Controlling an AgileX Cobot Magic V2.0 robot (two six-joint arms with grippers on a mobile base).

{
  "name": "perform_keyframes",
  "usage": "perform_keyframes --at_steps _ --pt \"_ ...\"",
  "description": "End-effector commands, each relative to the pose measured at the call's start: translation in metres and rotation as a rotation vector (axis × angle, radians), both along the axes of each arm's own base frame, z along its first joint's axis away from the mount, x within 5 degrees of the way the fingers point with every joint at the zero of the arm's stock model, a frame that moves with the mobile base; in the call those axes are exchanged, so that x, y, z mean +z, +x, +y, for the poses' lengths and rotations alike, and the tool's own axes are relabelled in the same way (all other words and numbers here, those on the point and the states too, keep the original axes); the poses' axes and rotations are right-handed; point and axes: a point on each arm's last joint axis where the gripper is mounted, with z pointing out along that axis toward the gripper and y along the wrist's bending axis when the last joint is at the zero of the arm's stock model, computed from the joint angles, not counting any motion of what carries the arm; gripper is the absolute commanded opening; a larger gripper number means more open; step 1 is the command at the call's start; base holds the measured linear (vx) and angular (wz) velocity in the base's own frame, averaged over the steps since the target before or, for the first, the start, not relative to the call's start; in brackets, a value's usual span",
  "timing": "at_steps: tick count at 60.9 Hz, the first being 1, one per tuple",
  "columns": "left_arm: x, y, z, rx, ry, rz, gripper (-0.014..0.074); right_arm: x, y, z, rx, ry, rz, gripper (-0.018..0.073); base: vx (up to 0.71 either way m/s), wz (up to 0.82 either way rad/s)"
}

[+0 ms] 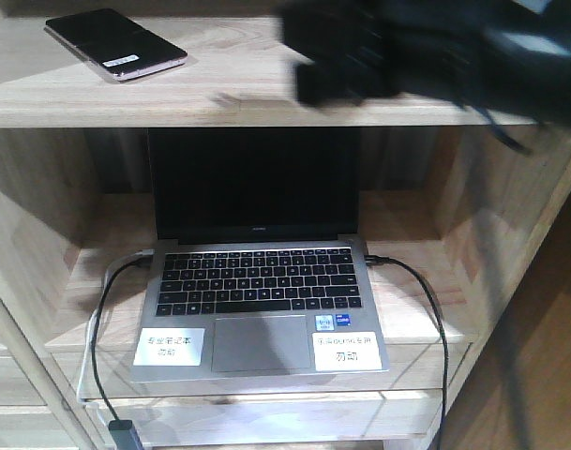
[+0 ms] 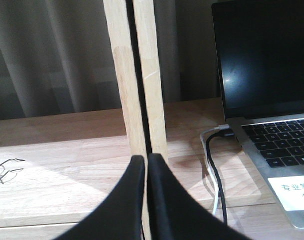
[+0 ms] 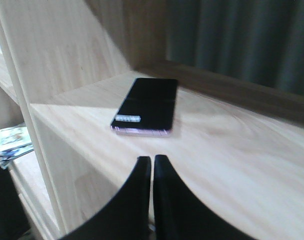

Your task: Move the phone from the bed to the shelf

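The phone (image 1: 116,43) lies flat and face up on the top board of the wooden shelf (image 1: 219,98), at its left end, with its small white sticker near the corner that points toward the front edge. In the right wrist view the same phone (image 3: 146,106) rests alone on the pale board, a little way in from the edge, and the right hand (image 3: 152,165) sits just short of it with its two black fingers pressed together, gripping nothing and not touching the phone. In the compartment below stands an open silver laptop (image 1: 262,281), its screen dark, its keyboard black, with two white labels on the palm rest either side of the touchpad. A black cable (image 1: 102,356) runs from the laptop's left side down over the board's front edge, and another black cable (image 1: 426,309) leaves the right side and drops the same way. The left wrist view shows the left hand (image 2: 146,162) low in front of a pair of upright wooden posts (image 2: 137,75), its fingers closed against each other and empty, with the laptop to its right. At the upper right of the front view a dark blurred arm (image 1: 426,52) hangs over the top board, well apart from the phone.
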Motion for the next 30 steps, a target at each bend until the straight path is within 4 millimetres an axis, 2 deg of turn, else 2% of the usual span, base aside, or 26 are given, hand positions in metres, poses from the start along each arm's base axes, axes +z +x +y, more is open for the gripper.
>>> perform_keyframes --at_steps 1,20,30 --pt "0.015 -0.001 0.000 -0.002 -0.011 -0.108 0.0001 0.015 -0.025 -0.024 -0.074 0.072 -0.102 -0.0009 0.00 0.00" --pt "0.015 -0.001 0.000 -0.002 -0.011 -0.108 0.0001 -0.024 -0.097 -0.068 -0.079 0.095 -0.131 -0.0009 0.00 0.00" --pt "0.015 -0.001 0.000 -0.002 -0.011 -0.108 0.0001 -0.051 -0.126 -0.085 -0.079 0.108 -0.146 -0.0009 0.00 0.00"
